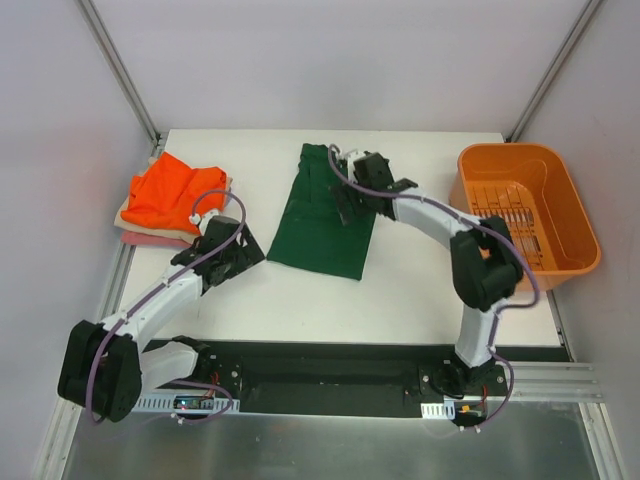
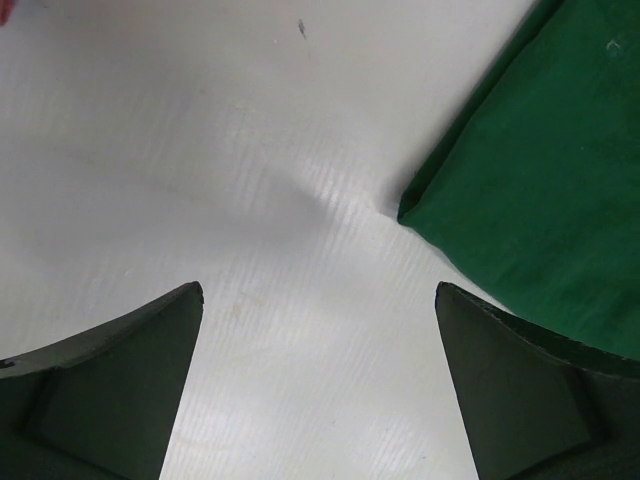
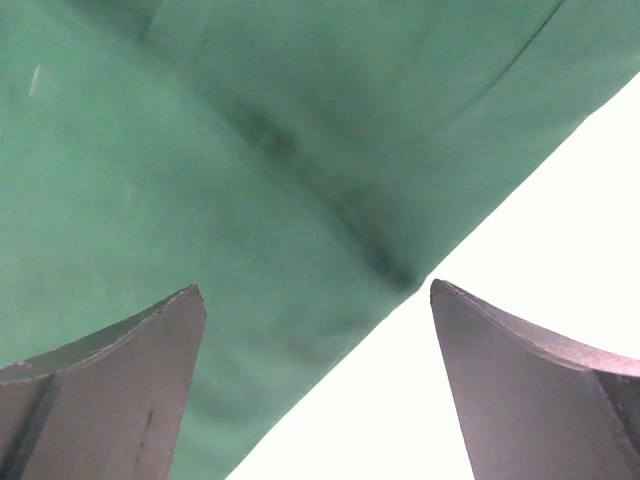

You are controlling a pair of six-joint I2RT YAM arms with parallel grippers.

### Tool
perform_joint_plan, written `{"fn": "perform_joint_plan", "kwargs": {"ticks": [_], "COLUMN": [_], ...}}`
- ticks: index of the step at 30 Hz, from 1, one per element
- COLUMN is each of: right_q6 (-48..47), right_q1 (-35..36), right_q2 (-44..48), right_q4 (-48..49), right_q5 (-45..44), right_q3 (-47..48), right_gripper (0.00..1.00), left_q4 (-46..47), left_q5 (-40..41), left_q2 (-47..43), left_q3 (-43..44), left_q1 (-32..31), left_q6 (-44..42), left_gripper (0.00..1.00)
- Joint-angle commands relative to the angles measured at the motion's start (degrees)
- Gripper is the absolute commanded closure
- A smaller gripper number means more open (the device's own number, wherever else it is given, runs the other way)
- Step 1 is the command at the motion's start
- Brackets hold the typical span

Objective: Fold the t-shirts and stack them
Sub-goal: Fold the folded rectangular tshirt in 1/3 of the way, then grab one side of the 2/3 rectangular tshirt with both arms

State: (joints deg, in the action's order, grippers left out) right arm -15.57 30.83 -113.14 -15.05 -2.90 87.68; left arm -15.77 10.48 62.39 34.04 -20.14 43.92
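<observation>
Green t-shirt [image 1: 315,225] between stacked shirts [image 1: 165,195] and orange basket [image 1: 505,150], left tool [image 2: 320,290], right tool [image 3: 318,290] spread

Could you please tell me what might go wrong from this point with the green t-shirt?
The open right end effector sits at the edge of the green t-shirt; pinching one layer could undo the fold. The open left end effector is over bare table beside the shirt's corner, so closing there would likely miss. The orange t-shirt lies rumpled on the pile, so a stack may lean.
</observation>
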Motion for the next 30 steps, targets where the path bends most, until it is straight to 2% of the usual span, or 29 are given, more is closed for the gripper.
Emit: {"fn": "perform_joint_plan", "kwargs": {"ticks": [1, 4, 7, 11, 15, 20, 24, 29, 30], "right_q6": [-4.2, -4.0, -4.5, -8.9, -10.5, -11.7, -12.7, -12.6, -12.3], "right_q1": [6.2, 10.4, 14.7, 19.3, 20.6, 21.6, 22.0, 22.6, 22.6], "right_q2": [17.2, 23.0, 24.3, 21.8, 18.8, 17.6, 15.9, 13.7, 13.1], "right_q4": [7.1, 9.2, 8.0, 7.1, 2.9, 2.4, 1.9, -0.2, -0.7], "right_q5": [4.2, 1.2, -2.5, -8.1, -6.9, -8.9, -10.5, -13.0, -13.5], "right_q3": [-19.8, -29.9, -33.4, -33.5, -31.0, -31.7, -31.4, -29.9, -29.4], "right_gripper": [0.03, 0.04, 0.03, 0.04, 0.01, 0.07, 0.13, 0.23, 0.25], "left_q4": [1.6, 1.6, 1.6, 1.6, 1.7, 1.6, 1.6, 1.9, 2.1], "left_q5": [-4.8, -7.3, -8.7, -8.0, -10.3, -13.0, -10.8, -12.4, -12.2], "left_q2": [5.6, 11.7, 17.1, 22.1, 27.3, 31.0, 32.4, 35.1, 35.5], "left_q3": [5.8, 10.1, 13.7, 16.3, 18.5, 19.3, 18.9, 20.2, 20.4], "left_q1": [0.5, 0.5, 0.4, 0.5, 0.4, 0.4, 0.4, 0.4, 0.4], "left_q6": [-0.9, -0.7, -0.6, -0.2, 0.9, 2.8, 3.8, 3.5, 3.5], "left_gripper": [0.01, 0.01, 0.05, 0.13, 0.24, 0.39, 0.43, 0.66, 0.67]}}
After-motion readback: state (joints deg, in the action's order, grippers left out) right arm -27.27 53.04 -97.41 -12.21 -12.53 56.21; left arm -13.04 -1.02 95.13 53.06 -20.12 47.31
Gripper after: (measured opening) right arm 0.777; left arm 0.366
